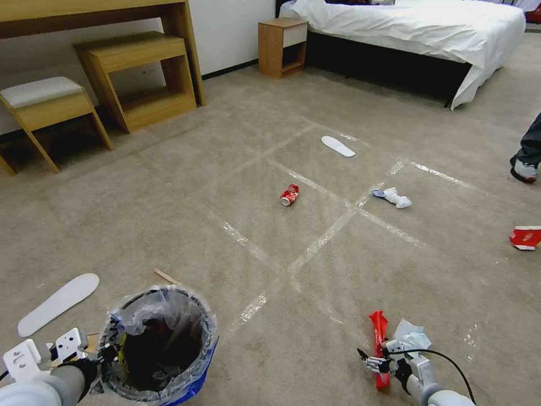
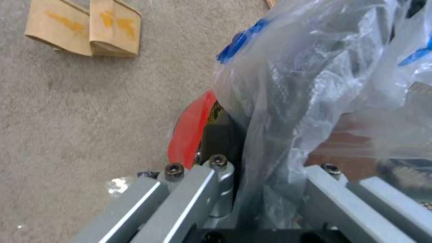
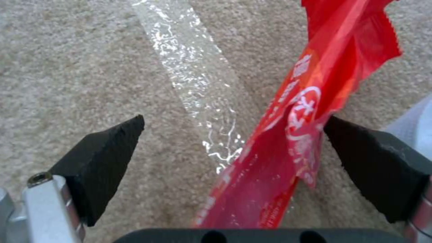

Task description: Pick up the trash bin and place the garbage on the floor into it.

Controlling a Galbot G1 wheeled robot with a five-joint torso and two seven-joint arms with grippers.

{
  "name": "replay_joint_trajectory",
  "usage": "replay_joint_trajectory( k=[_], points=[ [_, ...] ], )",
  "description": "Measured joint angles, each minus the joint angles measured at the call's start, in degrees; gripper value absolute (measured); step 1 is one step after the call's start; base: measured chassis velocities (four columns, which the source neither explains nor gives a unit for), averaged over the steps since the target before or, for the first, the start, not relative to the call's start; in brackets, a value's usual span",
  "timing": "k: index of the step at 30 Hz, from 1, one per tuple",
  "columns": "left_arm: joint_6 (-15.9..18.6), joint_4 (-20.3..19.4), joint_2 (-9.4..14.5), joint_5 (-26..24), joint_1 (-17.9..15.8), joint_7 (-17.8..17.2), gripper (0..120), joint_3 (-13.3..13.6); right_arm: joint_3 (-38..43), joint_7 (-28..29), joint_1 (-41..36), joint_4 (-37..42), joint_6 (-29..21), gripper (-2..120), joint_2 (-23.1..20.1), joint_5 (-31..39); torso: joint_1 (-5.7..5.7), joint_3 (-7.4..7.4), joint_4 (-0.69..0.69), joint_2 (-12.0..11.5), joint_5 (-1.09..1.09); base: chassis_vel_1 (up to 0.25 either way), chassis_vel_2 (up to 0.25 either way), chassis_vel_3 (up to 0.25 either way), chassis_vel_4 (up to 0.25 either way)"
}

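The trash bin (image 1: 160,344), lined with a crinkled clear bag, sits at the lower left, and my left gripper (image 1: 104,358) is shut on its rim. The left wrist view shows the left gripper (image 2: 274,165) with its fingers either side of the bin's bagged wall (image 2: 288,84). Low over the floor (image 1: 253,169), my right gripper (image 1: 372,361) is open. The red wrapper (image 3: 288,135) lies between its black pads (image 3: 103,158), against one of them. Other garbage lies about: a crushed red can (image 1: 289,194), crumpled white paper (image 1: 394,197), two white insoles (image 1: 338,146) (image 1: 58,303), a red-white carton (image 1: 525,237), a wooden stick (image 1: 167,276) and a cardboard scrap (image 2: 85,30).
More white paper (image 1: 411,334) lies just beside the wrapper (image 1: 378,332). A wooden desk and shelf unit (image 1: 135,79) and a stool (image 1: 45,107) stand at the back left. At the back are a nightstand (image 1: 282,45) and a bed (image 1: 417,34). Tape strips (image 1: 321,237) cross the carpet.
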Motion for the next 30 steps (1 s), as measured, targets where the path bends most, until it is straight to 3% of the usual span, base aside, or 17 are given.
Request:
replay_joint_trajectory(
  k=[12, 16, 18, 27, 30],
  points=[
    [0.0, 0.3, 0.1, 0.5, -0.2, 0.2, 0, 0.4, 0.4, -0.4, 0.5, -1.3, 1.3, 96, 0.2, 0.0, 0.0, 0.0, 0.0, 0.0, 0.0, 0.0, 0.0, 0.0, 0.0],
    [0.0, 0.3, 0.1, 0.6, -0.1, 0.3, 0, 0.3, 0.4, -1.0, 0.8, -1.4, 1.9, 85, 0.4, 0.0, 0.0, 0.0, 0.0, 0.0, 0.0, 0.0, 0.0, 0.0, 0.0],
    [0.0, 0.0, 0.2, 0.6, 0.1, 0.4, 0, 0.3, 0.4, -1.7, 1.1, -1.6, 2.6, 72, 0.7, -0.1, 0.0, 0.0, 0.0, 0.0, 0.0, 0.0, 0.0, 0.0, 0.0],
    [0.0, -0.4, 0.4, 0.8, 0.5, 0.5, 0, 0.1, 0.4, -1.8, 1.4, -1.2, 3.3, 44, 1.2, 0.0, 0.0, 0.0, 0.0, 0.0, 0.0, 0.0, 0.0, 0.0, 0.0],
    [0.0, -0.4, 0.5, 1.0, 0.5, 0.7, 0, 0.2, 0.6, -1.6, 1.2, -0.4, 3.5, 30, 1.2, 0.1, 0.0, 0.0, 0.0, 0.0, 0.0, 0.0, 0.0, 0.0, 0.0]
  ],
)
